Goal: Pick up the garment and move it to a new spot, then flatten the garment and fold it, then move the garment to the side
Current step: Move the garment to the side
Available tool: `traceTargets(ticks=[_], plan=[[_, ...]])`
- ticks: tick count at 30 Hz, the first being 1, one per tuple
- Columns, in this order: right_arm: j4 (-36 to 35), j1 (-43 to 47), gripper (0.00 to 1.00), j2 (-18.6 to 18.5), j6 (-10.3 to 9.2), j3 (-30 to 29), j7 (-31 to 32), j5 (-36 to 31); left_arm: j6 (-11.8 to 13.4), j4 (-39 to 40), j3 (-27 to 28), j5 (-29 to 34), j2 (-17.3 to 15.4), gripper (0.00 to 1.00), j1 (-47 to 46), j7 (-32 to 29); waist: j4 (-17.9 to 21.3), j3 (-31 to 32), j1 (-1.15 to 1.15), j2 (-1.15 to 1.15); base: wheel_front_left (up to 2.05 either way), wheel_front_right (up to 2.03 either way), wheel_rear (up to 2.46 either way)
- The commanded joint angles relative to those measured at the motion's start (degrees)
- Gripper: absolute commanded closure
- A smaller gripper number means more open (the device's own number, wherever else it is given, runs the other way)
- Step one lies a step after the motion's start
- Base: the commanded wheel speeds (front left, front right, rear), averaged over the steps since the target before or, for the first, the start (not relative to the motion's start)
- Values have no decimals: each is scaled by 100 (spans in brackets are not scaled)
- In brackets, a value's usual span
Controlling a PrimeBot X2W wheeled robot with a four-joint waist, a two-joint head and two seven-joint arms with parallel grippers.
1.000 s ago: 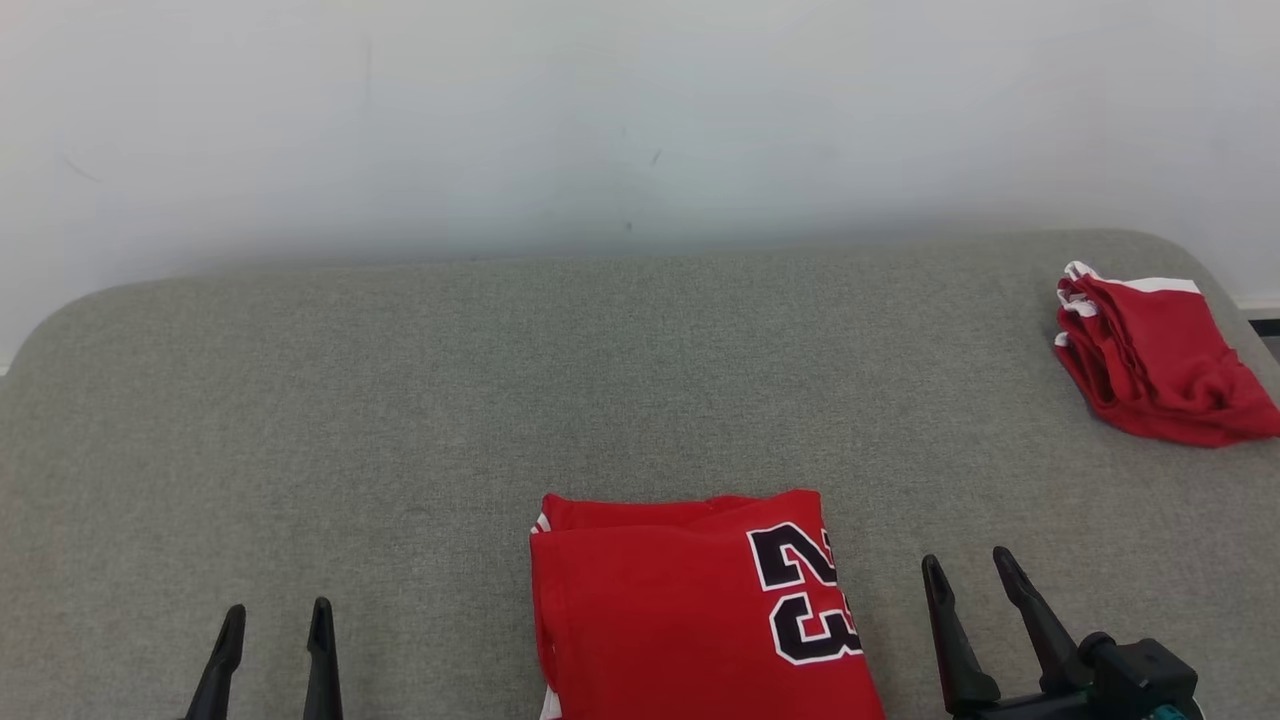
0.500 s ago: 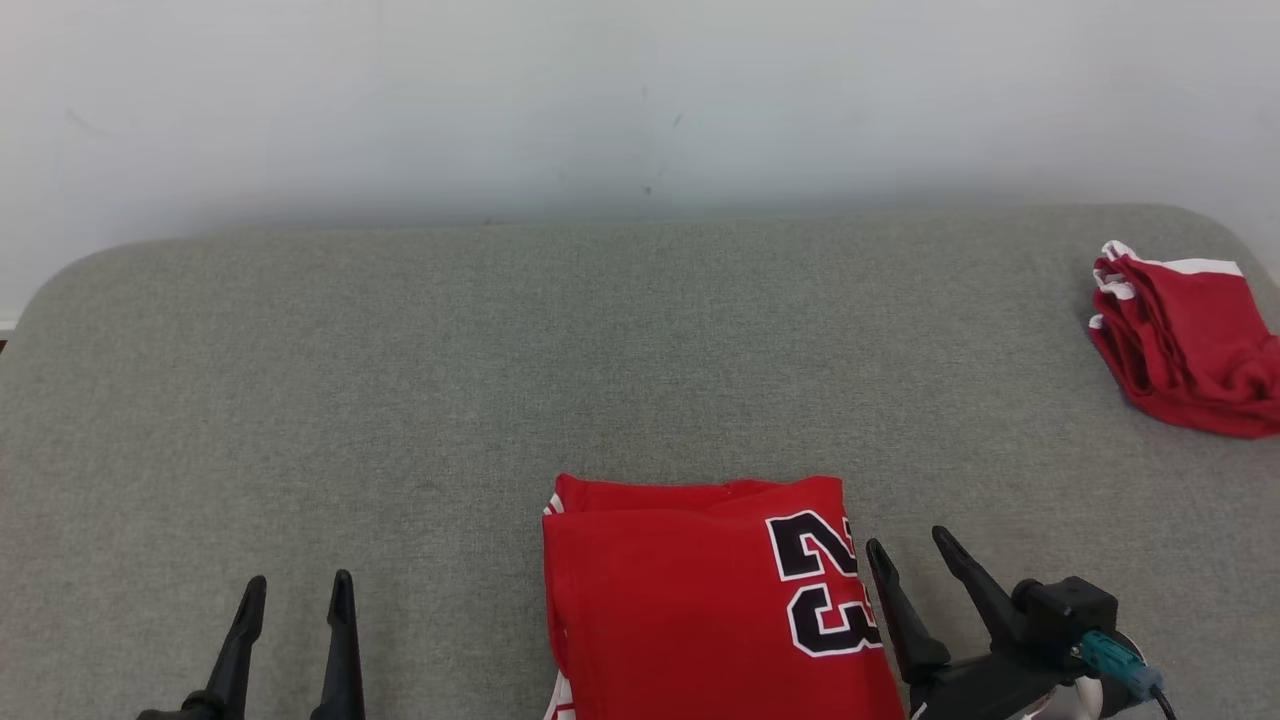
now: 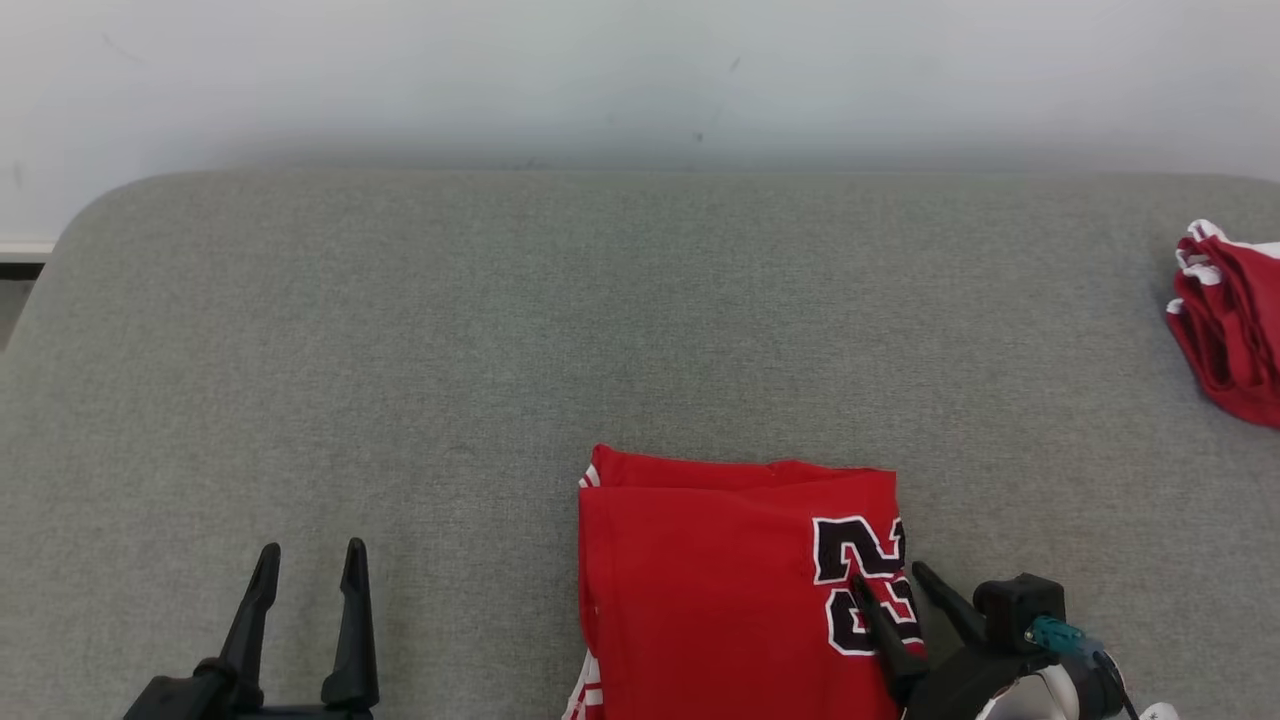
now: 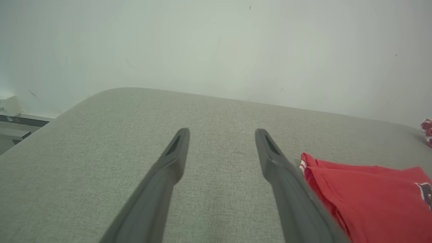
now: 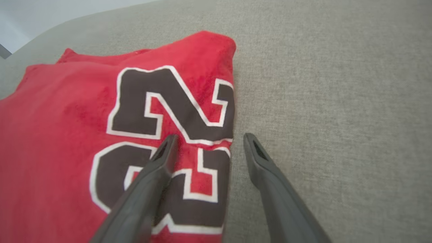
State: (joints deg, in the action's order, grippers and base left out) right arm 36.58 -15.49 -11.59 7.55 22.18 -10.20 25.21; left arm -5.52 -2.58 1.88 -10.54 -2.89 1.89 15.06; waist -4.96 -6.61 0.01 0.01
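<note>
Upholstery (image 3: 400,350), grey, under folded red garment (image 3: 720,580), pale wall (image 3: 600,70) behind; left tool (image 3: 311,547) and right tool (image 3: 888,574) released.

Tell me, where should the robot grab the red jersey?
Grip the red jersey at its right edge, beside the number 23, from the right. That edge is one neat fold, and the right gripper has open jaws straddling it: one finger over cloth, one over cushion.

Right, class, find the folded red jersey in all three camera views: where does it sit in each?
Head view: jersey at bottom centre, the right gripper straddling its right edge.
Left wrist view: jersey in the lower right corner.
Right wrist view: jersey across the left half.
Shared landmark: the black number on it.
</note>
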Motion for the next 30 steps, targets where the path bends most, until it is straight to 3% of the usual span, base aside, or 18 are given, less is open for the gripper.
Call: traceTargets(ticks=[1, 4, 5, 6, 7, 18, 26, 30], plan=[[171, -60, 0, -12, -17, 66, 8, 37, 36, -10, -22, -39, 1, 0, -56, 12, -90, -70, -1, -1, 0, 0, 0], [380, -74, 3, 76, -17, 179, 50, 201, 61, -20, -44, -75, 0, 0, -76, 12, -118, -80, -1, -1, 0, 0, 0], [447, -60, 58, 104, -15, 228, 120, 271, 77, -19, -48, -88, 1, 0, -74, 12, -119, -83, -1, -1, 0, 0, 0], [499, -63, 73, 103, -15, 267, 147, 322, 87, -17, -48, -97, 1, 0, -73, 12, -120, -88, -1, -1, 0, 0, 0], [538, -62, 100, 91, -13, 324, 180, 375, 89, -20, -50, -100, 0, 0, -77, 12, -120, -93, -1, -1, 0, 0, 0], [401, -1076, 100, -420, -17, 655, 190, 698, 180, 54, -189, -146, 1, 0, -338, 12, 17, -462, -1, -1, 0, 0, 0], [155, -2014, 100, -1134, -17, 918, 352, 793, 203, 142, -350, -124, 1, 0, -634, 11, 139, -900, -1, -1, 0, 0, 0], [-71, -2504, 100, -1669, -18, 957, 469, 906, 235, 232, -388, -110, 0, 0, -789, 11, 293, -1213, -1, -1, 0, 0, 0]])
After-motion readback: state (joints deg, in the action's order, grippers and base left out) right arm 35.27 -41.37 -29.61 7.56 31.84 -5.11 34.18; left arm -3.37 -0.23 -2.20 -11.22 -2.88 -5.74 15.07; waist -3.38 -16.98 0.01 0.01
